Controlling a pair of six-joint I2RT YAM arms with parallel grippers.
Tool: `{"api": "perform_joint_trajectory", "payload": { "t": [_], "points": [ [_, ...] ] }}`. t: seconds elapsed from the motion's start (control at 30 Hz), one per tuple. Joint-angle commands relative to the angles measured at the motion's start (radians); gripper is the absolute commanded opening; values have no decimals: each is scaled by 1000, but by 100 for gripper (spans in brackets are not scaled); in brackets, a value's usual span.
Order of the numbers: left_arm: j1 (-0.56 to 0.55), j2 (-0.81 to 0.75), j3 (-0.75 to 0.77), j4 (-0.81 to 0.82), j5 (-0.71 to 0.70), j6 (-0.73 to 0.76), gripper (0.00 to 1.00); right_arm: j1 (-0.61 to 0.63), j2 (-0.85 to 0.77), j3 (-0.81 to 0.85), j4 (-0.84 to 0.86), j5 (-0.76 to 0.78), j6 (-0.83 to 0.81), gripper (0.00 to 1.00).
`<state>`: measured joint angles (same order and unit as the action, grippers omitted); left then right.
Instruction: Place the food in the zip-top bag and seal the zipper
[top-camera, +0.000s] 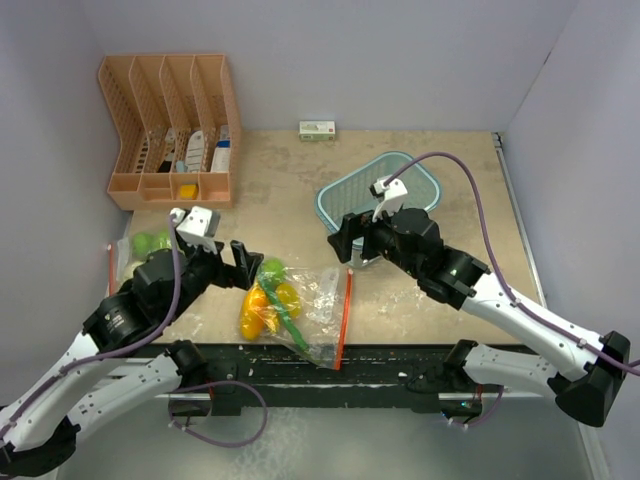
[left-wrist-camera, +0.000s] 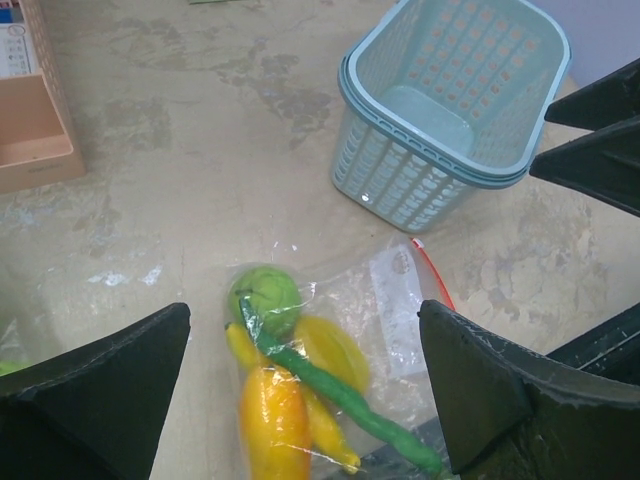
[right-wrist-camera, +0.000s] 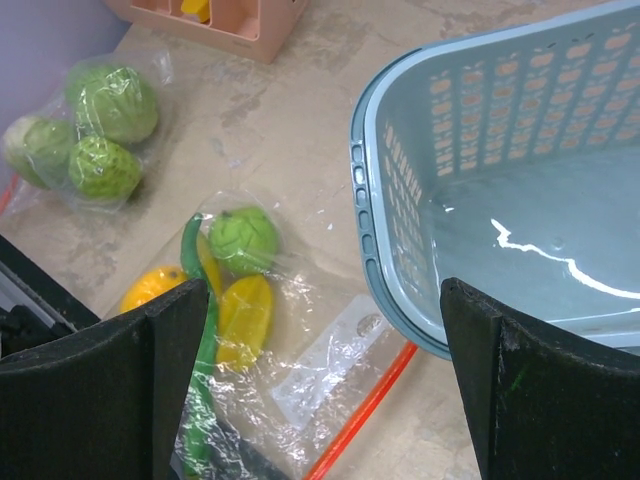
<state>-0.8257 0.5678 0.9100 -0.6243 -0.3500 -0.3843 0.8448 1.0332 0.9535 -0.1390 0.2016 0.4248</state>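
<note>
A clear zip-top bag (top-camera: 312, 305) with a red zipper strip (top-camera: 345, 315) lies at the table's near edge. Inside it are a pale-green cabbage (top-camera: 270, 268), yellow fruits (top-camera: 286, 294), an orange fruit (top-camera: 251, 316) and a thin green chili (top-camera: 288, 322). My left gripper (top-camera: 247, 266) is open and empty, just left of the bag; its wrist view shows the cabbage (left-wrist-camera: 265, 295) and chili (left-wrist-camera: 340, 395) between the fingers. My right gripper (top-camera: 342, 243) is open and empty above the bag's far right corner; its view shows the bag (right-wrist-camera: 330, 370) and zipper (right-wrist-camera: 365, 400) below.
A second clear bag of green cabbages (top-camera: 150, 243) lies at the far left, also in the right wrist view (right-wrist-camera: 95, 130). A light-blue basket (top-camera: 390, 190) stands behind the right gripper. A pink file organizer (top-camera: 170, 130) is at back left, a small white-and-green box (top-camera: 317, 128) at the back wall.
</note>
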Motion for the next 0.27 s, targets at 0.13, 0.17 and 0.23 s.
{"api": "perform_joint_trajectory", "payload": {
  "t": [0.13,0.17,0.23],
  "points": [
    [0,26,15,2,8,-15,99,-1,-27,13,-13,53,30,99],
    [0,26,14,2,7,-13,99,-1,-29,11,-13,58,32,99],
    [1,28,13,0,4,-12,99,-1,-32,5,-14,65,36,99]
  ]
}}
